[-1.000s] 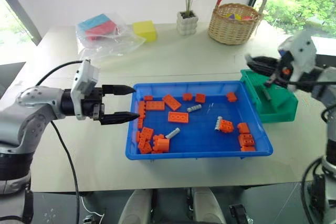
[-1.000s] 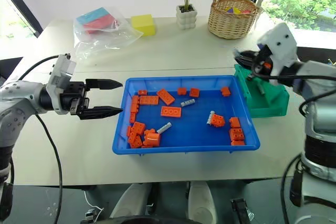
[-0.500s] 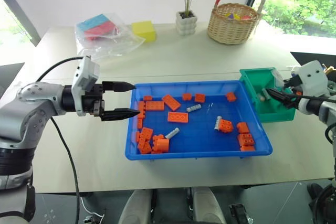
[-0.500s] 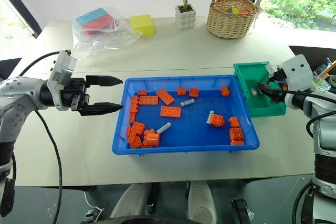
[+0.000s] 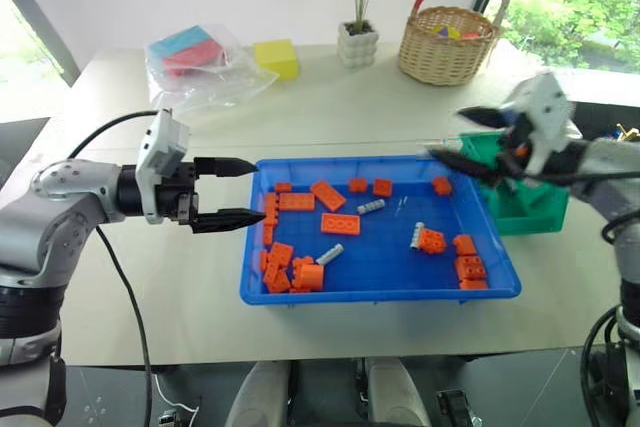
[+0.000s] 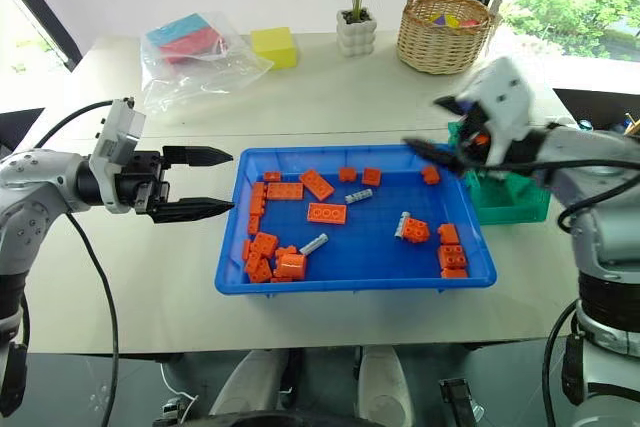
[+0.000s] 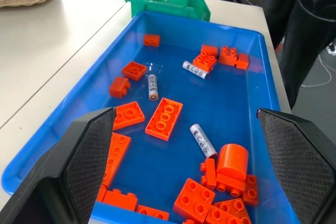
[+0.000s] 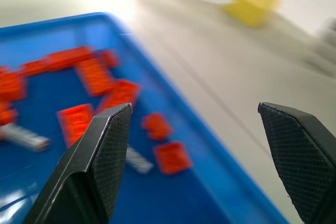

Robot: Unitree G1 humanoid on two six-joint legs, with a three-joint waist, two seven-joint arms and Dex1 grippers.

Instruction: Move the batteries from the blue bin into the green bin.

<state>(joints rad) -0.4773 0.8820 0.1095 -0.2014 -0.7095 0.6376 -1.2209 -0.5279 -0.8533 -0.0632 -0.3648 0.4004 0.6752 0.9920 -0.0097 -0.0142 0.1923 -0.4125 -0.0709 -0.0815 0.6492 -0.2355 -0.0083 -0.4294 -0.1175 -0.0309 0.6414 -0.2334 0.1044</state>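
The blue bin (image 5: 380, 296) lies mid-table with orange bricks and three silver batteries (image 5: 370, 207) (image 5: 329, 253) (image 5: 416, 234) inside. In the left wrist view those batteries (image 7: 152, 86) (image 7: 202, 140) (image 7: 194, 70) lie among the bricks. At its right end stands the green bin (image 5: 530, 212), partly hidden by my right arm. My right gripper (image 5: 463, 137) hangs open and empty above the blue bin's far right corner, pointing left. Beside the blue bin's left rim my left gripper (image 5: 258, 189) is held open, nothing between its fingers.
A wicker basket (image 5: 447, 42), a potted plant (image 5: 357, 44), a yellow block (image 5: 275, 57) and a plastic bag of coloured blocks (image 5: 195, 62) sit along the table's far side. Bare tabletop lies left of the blue bin and in front of it.
My right gripper opened at the green bin, then swung left to hang over the blue bin's far right corner. The left arm has kept still.
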